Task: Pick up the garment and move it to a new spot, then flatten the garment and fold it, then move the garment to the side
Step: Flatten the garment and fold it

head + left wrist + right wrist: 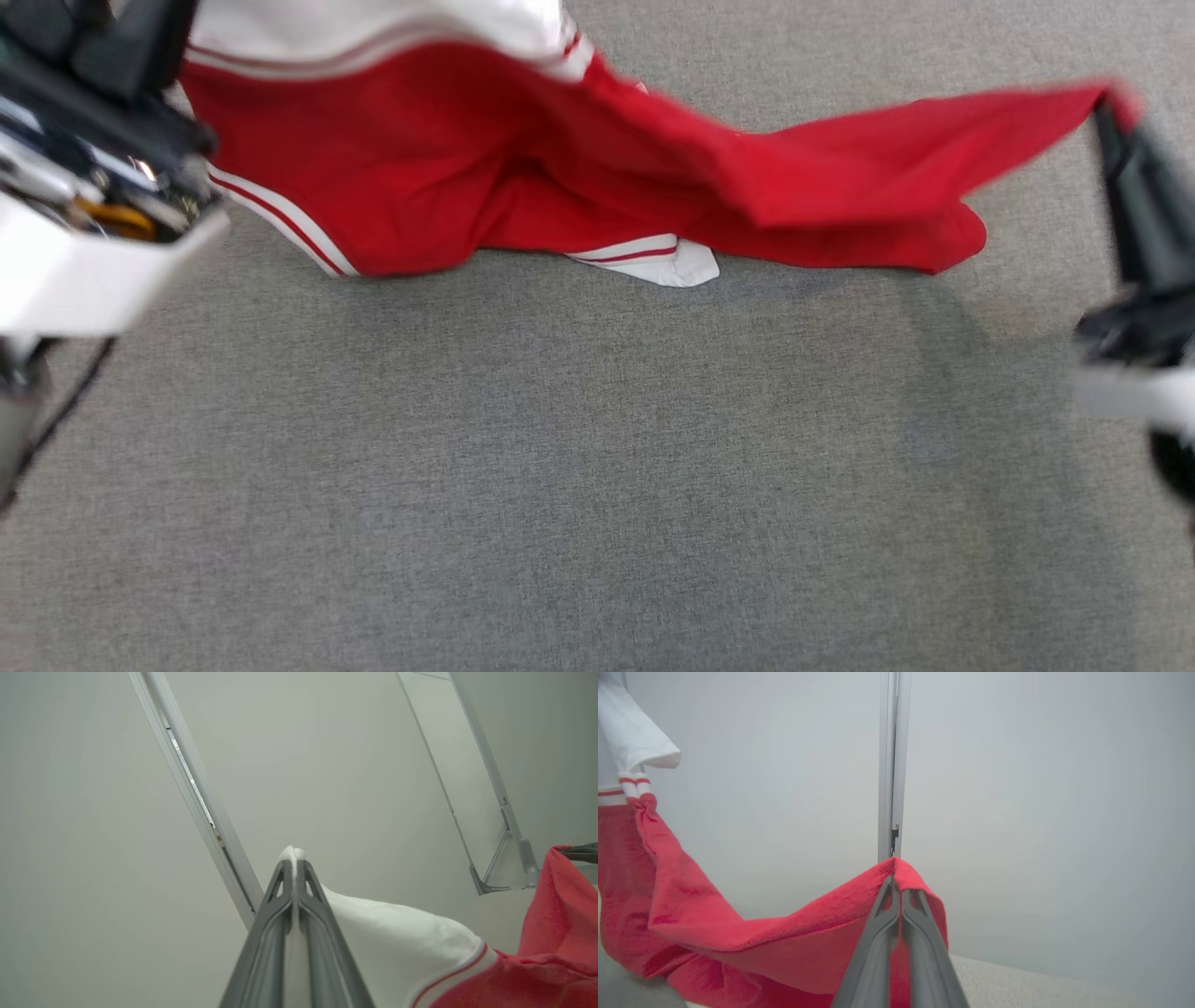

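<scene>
Red-and-white garment: held up at both ends, middle sagging onto the grey fabric desk, toward its far side.
White cuff: red-striped, lying on the desk under the red fold.
Left claw: fingers pressed together on the garment's white edge.
Right claw: clamped on a red corner, drawn out to the right.

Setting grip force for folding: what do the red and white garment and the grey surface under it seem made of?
Garment: soft matt cloth, probably a cotton-like knit; it drapes, creases and sags, with a slightly fuzzy face in the right wrist view. Grey surface: matt woven fabric, like upholstery, judging by its fine flecked weave; its backing is hidden.
</scene>
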`<state>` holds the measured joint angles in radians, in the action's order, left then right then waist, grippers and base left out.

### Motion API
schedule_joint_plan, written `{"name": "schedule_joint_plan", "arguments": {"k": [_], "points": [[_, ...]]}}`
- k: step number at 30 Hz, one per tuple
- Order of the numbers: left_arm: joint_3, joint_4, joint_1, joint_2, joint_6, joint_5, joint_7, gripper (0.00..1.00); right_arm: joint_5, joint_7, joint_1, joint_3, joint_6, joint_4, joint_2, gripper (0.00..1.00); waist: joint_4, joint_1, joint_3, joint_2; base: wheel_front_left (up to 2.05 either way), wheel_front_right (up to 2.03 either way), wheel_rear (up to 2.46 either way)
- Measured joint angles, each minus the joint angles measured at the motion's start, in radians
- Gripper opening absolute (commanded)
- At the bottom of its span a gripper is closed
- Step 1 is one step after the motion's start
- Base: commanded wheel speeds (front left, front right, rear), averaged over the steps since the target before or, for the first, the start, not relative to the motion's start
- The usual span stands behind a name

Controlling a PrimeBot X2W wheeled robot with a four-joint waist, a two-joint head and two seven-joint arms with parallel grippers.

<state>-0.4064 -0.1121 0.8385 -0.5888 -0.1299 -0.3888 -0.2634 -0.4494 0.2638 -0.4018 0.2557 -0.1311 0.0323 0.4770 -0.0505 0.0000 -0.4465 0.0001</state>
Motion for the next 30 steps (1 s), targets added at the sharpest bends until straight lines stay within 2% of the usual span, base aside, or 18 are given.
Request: {"name": "schedule_joint_plan", "arguments": {"k": [4,10,13,16,20,24,30], "points": [[-0.101,0.049,0.242,-0.041,0.000,-0.048,-0.001,0.00,-0.069,-0.043,-0.262,0.011,0.000,-0.048,0.075,0.00,-0.002,0.0000,-0.030,0.0000,0.00,0.00,0.00],[-0.196,0.297,0.630,-0.056,-0.001,-0.114,-0.001,0.00,-0.142,-0.138,-0.702,0.082,0.000,-0.198,0.103,0.00,0.007,0.0000,-0.109,0.0000,0.00,0.00,0.00],[-0.183,0.405,0.798,-0.044,-0.001,-0.086,-0.001,0.00,-0.148,-0.137,-0.886,0.110,0.000,-0.283,0.092,0.00,0.008,0.0000,-0.156,0.0000,0.00,0.00,0.00],[-0.158,0.467,0.922,-0.030,-0.001,-0.007,-0.001,0.00,-0.144,-0.109,-1.028,0.138,0.000,-0.370,0.067,0.00,0.004,0.0000,-0.199,0.0000,0.00,0.00,0.00],[-0.075,0.453,1.071,-0.010,0.010,0.115,-0.001,0.00,-0.123,-0.057,-1.166,0.153,0.000,-0.451,0.066,0.00,-0.002,0.0000,-0.249,0.0000,0.00,0.00,0.00],[0.021,0.356,1.076,0.032,0.024,0.173,-0.001,0.00,-0.104,-0.024,-1.219,0.173,0.000,-0.493,0.085,0.00,0.009,0.0000,-0.293,0.0000,0.00,0.00,0.00],[0.068,0.269,0.824,0.063,0.006,0.166,-0.001,0.00,-0.113,-0.008,-1.153,0.220,0.000,-0.542,0.112,0.00,0.063,0.0000,-0.324,0.0000,0.00,0.00,0.00]]}}
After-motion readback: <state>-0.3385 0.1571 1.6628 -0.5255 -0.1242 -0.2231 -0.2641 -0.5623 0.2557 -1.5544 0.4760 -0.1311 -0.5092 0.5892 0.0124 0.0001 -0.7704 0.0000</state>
